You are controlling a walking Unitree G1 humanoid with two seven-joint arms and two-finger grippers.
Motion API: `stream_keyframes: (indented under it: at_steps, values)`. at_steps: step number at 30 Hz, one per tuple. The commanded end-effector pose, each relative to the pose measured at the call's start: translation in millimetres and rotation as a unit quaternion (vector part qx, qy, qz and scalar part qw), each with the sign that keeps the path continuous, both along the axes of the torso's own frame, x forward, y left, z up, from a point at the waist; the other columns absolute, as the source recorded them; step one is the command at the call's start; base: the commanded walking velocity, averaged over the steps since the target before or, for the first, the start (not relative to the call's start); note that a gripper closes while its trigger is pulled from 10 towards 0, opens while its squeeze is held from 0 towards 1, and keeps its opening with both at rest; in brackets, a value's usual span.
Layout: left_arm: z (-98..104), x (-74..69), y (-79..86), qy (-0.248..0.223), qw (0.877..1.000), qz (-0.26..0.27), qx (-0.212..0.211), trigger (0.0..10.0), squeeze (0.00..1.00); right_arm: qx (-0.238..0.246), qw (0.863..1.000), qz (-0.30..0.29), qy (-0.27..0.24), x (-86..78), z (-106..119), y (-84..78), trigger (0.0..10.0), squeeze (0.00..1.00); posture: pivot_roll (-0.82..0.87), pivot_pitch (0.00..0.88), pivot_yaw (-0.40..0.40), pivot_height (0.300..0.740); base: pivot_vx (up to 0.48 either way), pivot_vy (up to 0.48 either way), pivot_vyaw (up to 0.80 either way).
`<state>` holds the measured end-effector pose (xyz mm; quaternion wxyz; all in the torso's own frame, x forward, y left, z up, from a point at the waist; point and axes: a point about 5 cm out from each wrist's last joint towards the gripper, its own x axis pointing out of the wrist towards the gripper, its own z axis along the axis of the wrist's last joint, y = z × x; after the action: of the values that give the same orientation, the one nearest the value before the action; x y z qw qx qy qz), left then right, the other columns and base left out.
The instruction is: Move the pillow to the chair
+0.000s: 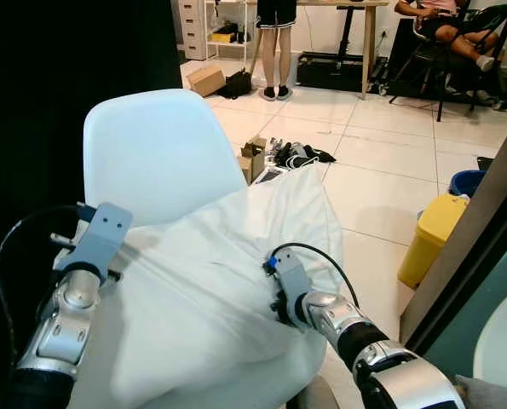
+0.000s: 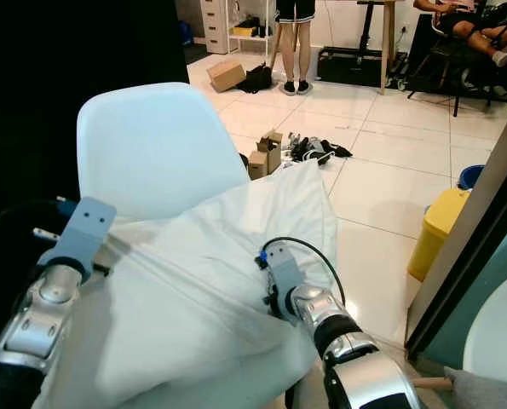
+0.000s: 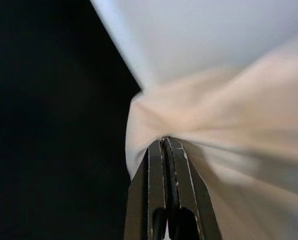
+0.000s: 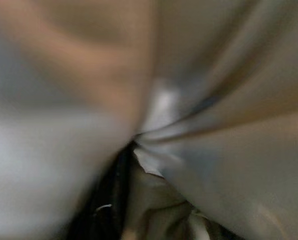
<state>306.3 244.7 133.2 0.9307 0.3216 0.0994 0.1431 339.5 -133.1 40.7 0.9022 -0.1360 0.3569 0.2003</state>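
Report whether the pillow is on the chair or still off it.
On it: the white pillow lies across the chair seat against its backrest, left gripper and right gripper both pinching its fabric.

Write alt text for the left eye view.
A white pillow lies across a pale blue chair, held by both grippers: the left gripper at its left edge, the right gripper buried in its folds. Behind, on tiled floor, stand a yellow bin, cardboard boxes and a person's legs.
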Motion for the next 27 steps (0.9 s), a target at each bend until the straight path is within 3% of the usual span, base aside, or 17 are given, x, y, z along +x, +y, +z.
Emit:
stream_keyframes:
  at_steps: [1, 2, 5, 6, 7, 8, 9, 12, 16, 18, 20, 24, 25, 27]
  values:
    - [-1, -5.1, 8.6, 0.013, 0.999, 0.031, 0.009, 8.9, 0.35, -0.03, 0.999, -0.025, 0.009, -3.6, -6, -18.0, 10.0, 1.0, -0.13, 0.014, -0.012, 0.547, 0.0, 0.0, 0.0]
    - [0, -5.9, 9.7, 0.019, 0.999, 0.03, 0.02, 10.0, 1.0, -0.04, 0.998, -0.046, -0.002, -0.3, -1, -30.2, 10.0, 1.0, -0.13, 0.014, -0.012, 0.547, 0.0, 0.0, 0.0]
    - [3, -6.3, 10.2, 0.023, 0.999, 0.028, 0.032, 10.0, 1.0, -0.049, 0.997, -0.066, -0.012, 2.7, 4, -41.2, 10.0, 1.0, -0.13, 0.014, -0.012, 0.547, 0.0, 0.0, 0.0]
    - [11, -5.9, 11.4, 0.017, 0.997, 0.029, 0.065, 10.0, 1.0, -0.063, 0.994, -0.081, -0.02, 4.7, 8, -52.2, 10.0, 1.0, -0.14, 0.013, -0.013, 0.547, 0.0, 0.0, 0.0]
    - [11, -5.9, 11.4, 0.017, 0.997, 0.029, 0.065, 10.0, 1.0, -0.063, 0.994, -0.081, -0.02, 4.7, 8, -52.2, 10.0, 1.0, -0.14, 0.013, -0.013, 0.547, 0.0, 0.0, 0.0]
    - [28, -5.2, 13.1, 0.006, 0.992, 0.037, 0.116, 10.0, 1.0, -0.081, 0.991, -0.105, -0.034, 7.4, 15, -68.1, 10.0, 1.0, -0.14, 0.013, -0.013, 0.547, 0.0, 0.0, 0.0]
    - [38, -4.4, 14.5, -0.006, 0.989, 0.042, 0.141, 10.0, 1.0, -0.089, 0.988, -0.118, -0.043, 8.8, 19, -75.3, 10.0, 1.0, -0.14, 0.01, -0.014, 0.547, 0.0, 0.0, 0.0]
    - [47, -3.8, 15.7, -0.018, 0.986, 0.047, 0.159, 10.0, 1.0, -0.096, 0.986, -0.129, -0.052, 10.0, 22, -80.7, 10.0, 1.0, -0.14, 0.01, -0.014, 0.547, 0.0, 0.0, 0.0]
    - [78, -1.7, 10.8, -0.068, 0.978, 0.046, 0.193, 10.0, 1.0, -0.078, 0.978, -0.169, -0.09, 17.0, 33, -85.0, 10.0, 1.0, -0.14, 0.004, -0.013, 0.547, 0.0, 0.0, 0.0]
    - [89, -0.2, 5.4, -0.102, 0.977, 0.038, 0.181, 10.0, 1.0, -0.072, 0.972, -0.188, -0.122, 21.7, 41, -86.5, 10.0, 1.0, -0.14, 0.0, -0.014, 0.547, 0.0, 0.0, 0.0]
    - [89, -0.2, 5.4, -0.102, 0.977, 0.038, 0.181, 10.0, 1.0, -0.072, 0.972, -0.188, -0.122, 21.7, 41, -86.5, 10.0, 1.0, -0.14, 0.0, -0.014, 0.547, 0.0, 0.0, 0.0]
    - [92, 1.9, -3.3, -0.13, 0.982, 0.025, 0.137, 10.0, 1.0, -0.008, 0.964, -0.203, -0.173, 30.6, 55, -78.0, 10.0, 1.0, -0.14, 0.0, -0.015, 0.547, 0.0, 0.0, 0.0]
    - [82, 4.4, -10.4, -0.131, 0.99, 0.013, 0.043, 10.0, 1.0, 0.049, 0.96, -0.221, -0.164, 31.6, 54, -71.6, 10.0, 1.0, -0.15, 0.0, -0.012, 0.547, 0.0, 0.0, 0.0]
    - [82, 4.4, -10.4, -0.131, 0.99, 0.013, 0.043, 10.0, 1.0, 0.049, 0.96, -0.221, -0.164, 31.6, 54, -71.6, 10.0, 1.0, -0.15, 0.0, -0.012, 0.547, 0.0, 0.0, 0.0]
